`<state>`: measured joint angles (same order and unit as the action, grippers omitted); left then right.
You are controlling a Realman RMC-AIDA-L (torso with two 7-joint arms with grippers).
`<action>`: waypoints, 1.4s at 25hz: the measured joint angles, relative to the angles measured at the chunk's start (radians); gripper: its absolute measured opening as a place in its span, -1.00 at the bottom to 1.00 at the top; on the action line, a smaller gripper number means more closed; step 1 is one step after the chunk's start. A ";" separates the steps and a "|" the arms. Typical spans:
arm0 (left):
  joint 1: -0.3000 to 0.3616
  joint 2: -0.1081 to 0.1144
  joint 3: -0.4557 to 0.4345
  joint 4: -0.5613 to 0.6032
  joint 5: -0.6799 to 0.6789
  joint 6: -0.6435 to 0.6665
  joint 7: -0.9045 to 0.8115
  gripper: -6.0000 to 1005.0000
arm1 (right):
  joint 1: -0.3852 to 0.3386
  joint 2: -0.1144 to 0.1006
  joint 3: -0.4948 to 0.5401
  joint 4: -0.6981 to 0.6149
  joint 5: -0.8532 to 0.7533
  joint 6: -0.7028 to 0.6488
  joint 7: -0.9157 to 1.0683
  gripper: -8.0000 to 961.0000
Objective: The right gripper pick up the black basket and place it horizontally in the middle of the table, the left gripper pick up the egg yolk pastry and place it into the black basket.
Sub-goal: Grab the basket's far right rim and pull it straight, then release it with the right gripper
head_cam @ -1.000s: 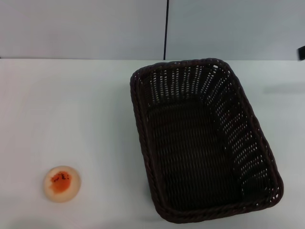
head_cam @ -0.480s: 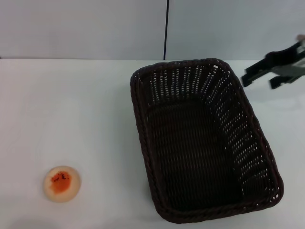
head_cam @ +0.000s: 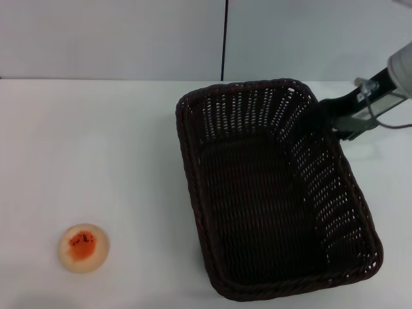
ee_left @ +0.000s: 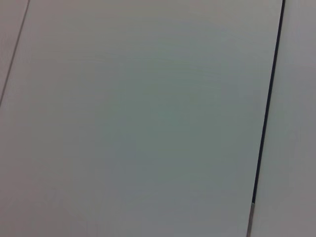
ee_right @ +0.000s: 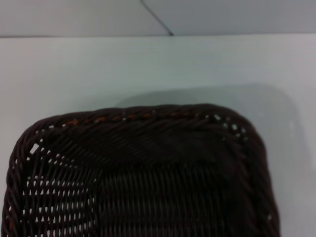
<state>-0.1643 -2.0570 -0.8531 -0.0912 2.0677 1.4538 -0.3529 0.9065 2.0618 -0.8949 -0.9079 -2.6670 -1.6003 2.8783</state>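
Within the last second the right end effector (head_cam: 327, 116) has swept in from beyond the tabletop's far right edge and now sits against the right rim of the black basket (head_cam: 270, 187), near its far corner. A moment ago it hung well clear of the wicker with its two prongs spread; now its black tips merge with the dark weave, so I cannot tell whether it is still released or has begun to clench on the rim. The basket itself has not shifted: it lies with its long axis running away from the robot, slightly skewed, on the right half of the tabletop (head_cam: 96, 148). This reads as the end of the approach, with the grasp about to be taken and the turn to a horizontal placement in the middle not yet started.

The right wrist view looks down on a rounded corner of the basket (ee_right: 143, 173), its braided rim just below the arm.

The basket is empty; only the woven floor and openwork sides show. The egg yolk pastry (head_cam: 83, 247) rests untouched on the tabletop, well apart from the right end effector, beyond the basket's opposite side and nearer the robot. The left end effector is out of sight, its wrist camera seeing only a blank pale surface.
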 joint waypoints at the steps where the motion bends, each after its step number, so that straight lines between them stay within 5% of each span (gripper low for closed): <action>1: 0.000 0.000 -0.004 0.001 0.000 0.000 0.000 0.65 | 0.000 0.000 -0.018 0.021 0.010 0.013 0.000 0.49; 15: -0.007 0.001 -0.036 0.014 0.000 0.007 0.004 0.64 | -0.009 -0.003 -0.055 0.043 0.010 0.021 -0.026 0.38; 22: -0.007 -0.001 -0.053 0.013 0.000 0.011 0.001 0.64 | -0.041 -0.004 -0.056 0.009 0.011 0.014 -0.047 -0.27; 25: -0.004 -0.001 -0.053 0.008 0.000 0.012 0.001 0.64 | -0.052 -0.016 -0.044 -0.029 0.013 0.007 -0.090 -0.54; 35: 0.025 -0.005 -0.043 -0.004 0.007 0.036 0.000 0.64 | -0.015 -0.074 -0.041 -0.082 0.157 -0.011 -0.525 -0.67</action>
<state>-0.1389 -2.0624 -0.8958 -0.0948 2.0752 1.4900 -0.3531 0.8916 1.9882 -0.9364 -0.9900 -2.5104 -1.6115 2.3536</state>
